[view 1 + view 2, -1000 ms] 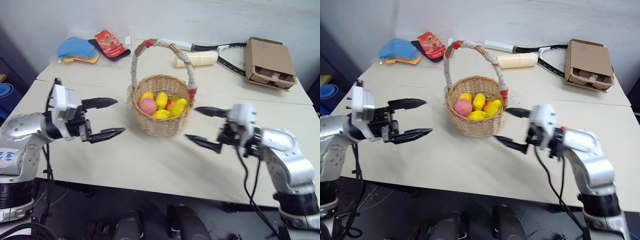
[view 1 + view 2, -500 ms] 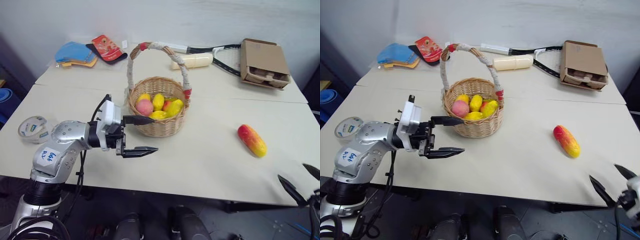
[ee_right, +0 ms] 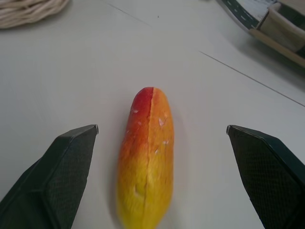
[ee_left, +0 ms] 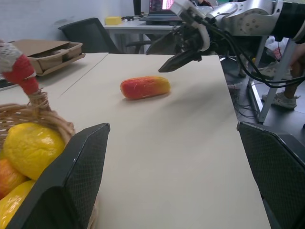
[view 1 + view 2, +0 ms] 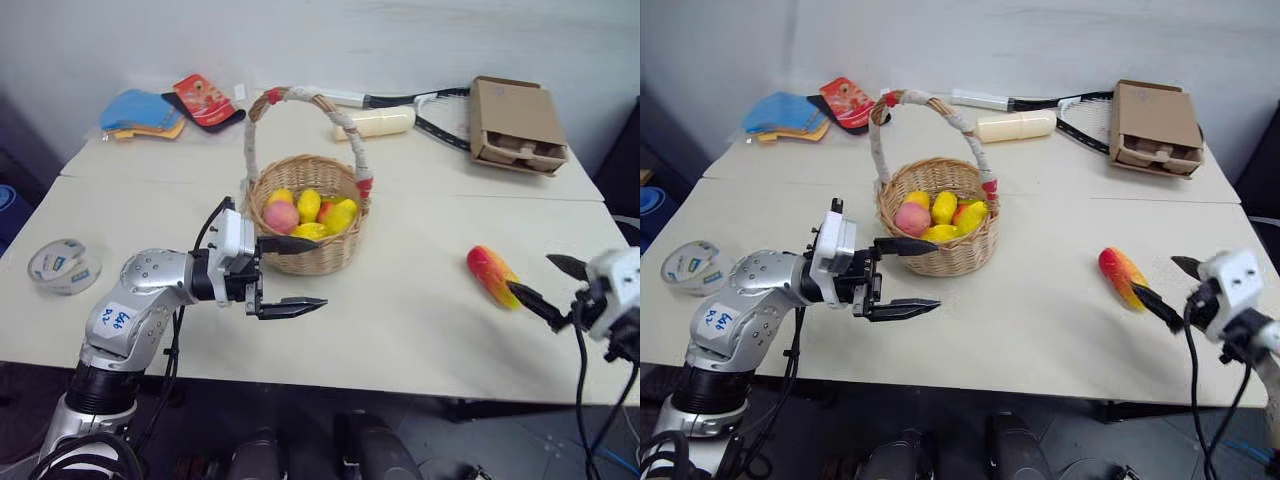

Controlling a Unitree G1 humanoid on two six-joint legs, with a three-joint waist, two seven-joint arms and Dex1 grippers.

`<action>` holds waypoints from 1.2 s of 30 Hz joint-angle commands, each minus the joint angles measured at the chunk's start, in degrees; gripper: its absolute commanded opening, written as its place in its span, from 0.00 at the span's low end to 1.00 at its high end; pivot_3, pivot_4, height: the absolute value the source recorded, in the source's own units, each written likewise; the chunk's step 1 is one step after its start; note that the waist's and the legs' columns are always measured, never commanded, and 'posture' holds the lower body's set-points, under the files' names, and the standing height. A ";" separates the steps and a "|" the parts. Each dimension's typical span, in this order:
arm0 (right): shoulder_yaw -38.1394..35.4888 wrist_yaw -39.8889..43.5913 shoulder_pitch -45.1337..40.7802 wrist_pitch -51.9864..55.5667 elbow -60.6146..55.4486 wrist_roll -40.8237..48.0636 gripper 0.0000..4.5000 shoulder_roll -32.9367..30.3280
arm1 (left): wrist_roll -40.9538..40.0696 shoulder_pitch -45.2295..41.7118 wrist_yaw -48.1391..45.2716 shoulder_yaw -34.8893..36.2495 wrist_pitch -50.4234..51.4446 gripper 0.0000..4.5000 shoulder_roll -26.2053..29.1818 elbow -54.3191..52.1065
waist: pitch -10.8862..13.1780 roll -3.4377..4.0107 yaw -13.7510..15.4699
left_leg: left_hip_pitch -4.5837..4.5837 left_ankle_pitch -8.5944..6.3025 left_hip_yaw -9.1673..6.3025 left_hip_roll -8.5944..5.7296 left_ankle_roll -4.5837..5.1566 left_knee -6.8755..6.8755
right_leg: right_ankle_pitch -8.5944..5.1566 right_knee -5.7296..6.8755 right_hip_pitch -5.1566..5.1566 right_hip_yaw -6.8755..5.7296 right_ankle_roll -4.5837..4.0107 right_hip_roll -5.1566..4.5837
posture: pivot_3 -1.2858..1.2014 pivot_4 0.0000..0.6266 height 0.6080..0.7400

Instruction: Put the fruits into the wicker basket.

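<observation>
Lying on the right half of the pale desk (image 5: 400, 330), not far from the near edge, a red-and-yellow mango (image 5: 491, 276) is the one fruit outside the wicker basket (image 5: 303, 255). The right gripper (image 5: 553, 284) sits at the desk's right edge with its two black fingers spread wide and nothing held; from the wrist view the mango (image 3: 144, 157) lies on the desk between the fingers, red end pointing away, touched by neither. The basket stands near the middle of the desk, its tall taped handle (image 5: 300, 98) arching overhead, and it holds a pink peach (image 5: 281, 216) beside several yellow fruits (image 5: 340, 214) and a red-orange one. The left gripper (image 5: 300, 272) hovers just at the basket's near side, pointing toward the right edge, fingers wide apart and empty, one fingertip against the wicker rim as seen from above. Toward the left edge rests a tape roll (image 5: 64, 265). Along the far edge lie blue cloths (image 5: 140, 110), a red pouch (image 5: 198, 98), a cream cylinder (image 5: 377, 122), a racket (image 5: 440, 110) and an open cardboard box (image 5: 516, 125).
</observation>
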 commanded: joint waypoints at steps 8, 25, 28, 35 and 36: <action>9.21 4.23 -11.06 8.67 10.14 -2.29 0.78 -1.72 | -0.26 3.12 1.99 3.34 -0.08 1.00 2.89 -4.18 | 0.00 0.00 0.81 | -0.18 -0.26 0.09 0.00 0.15 0.08 | -0.12 -0.17 -0.09 0.05 0.18 -0.02 | 0.52 0.24 1.00; 29.32 1.83 -37.98 21.00 -17.42 11.15 0.38 20.87 | -7.98 18.99 8.47 24.75 1.79 1.00 6.54 -8.06 | 0.16 -0.06 -1.03 | -0.06 -0.36 0.08 0.17 0.13 0.10 | 0.05 -0.02 -0.15 0.02 -0.10 0.00 | 0.52 0.24 1.00; 31.86 -8.71 -42.96 17.94 -12.81 4.89 0.38 31.86 | -9.18 20.93 12.10 26.21 2.27 1.00 4.11 -10.81 | 0.14 -0.08 -0.83 | -0.23 -0.29 0.10 0.17 0.01 0.10 | 0.09 0.02 -0.33 -0.01 -0.16 -0.02 | 0.52 0.24 1.00; 34.97 -18.13 -45.66 10.57 -3.30 -8.13 0.46 37.27 | -9.74 26.43 16.94 27.74 2.23 1.00 1.67 -15.94 | 0.00 -0.27 -0.61 | -1.25 -0.37 0.12 0.15 0.24 0.32 | 0.09 -0.20 -1.06 -0.03 -0.16 -0.12 | 0.52 0.24 1.00; 34.77 -17.83 -45.52 11.17 -2.98 -7.98 0.54 37.37 | -9.84 26.68 17.17 27.83 2.21 1.00 1.74 -16.13 | 0.00 -0.27 -0.73 | -1.27 -0.38 0.13 0.14 0.26 0.31 | 0.09 -0.21 -1.07 -0.02 -0.16 -0.12 | 0.52 0.24 1.00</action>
